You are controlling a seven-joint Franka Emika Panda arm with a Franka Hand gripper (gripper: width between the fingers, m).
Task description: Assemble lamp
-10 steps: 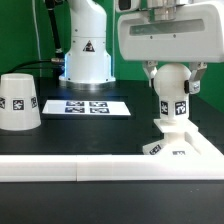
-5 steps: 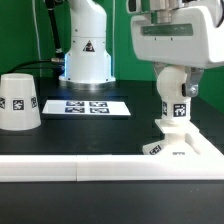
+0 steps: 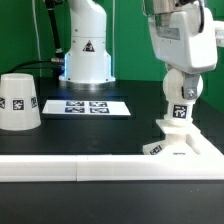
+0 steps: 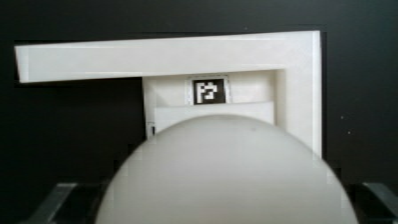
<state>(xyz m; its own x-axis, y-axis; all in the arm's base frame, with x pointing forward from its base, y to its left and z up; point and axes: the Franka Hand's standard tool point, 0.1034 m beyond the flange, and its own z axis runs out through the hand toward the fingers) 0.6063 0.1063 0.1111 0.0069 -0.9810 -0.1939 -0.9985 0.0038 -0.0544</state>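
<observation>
I'm watching the gripper (image 3: 181, 84) straddling the bulb (image 3: 180, 111), which is standing on the base (image 3: 190, 148) at the exterior view's lower right. It is clamping.

Exterior cam sits low at counter (image 3: 90, 135) level, looking across it; wrist cam stares straight down, super close. Both catch bulb (image 3: 180, 88) and base (image 3: 190, 146).
</observation>
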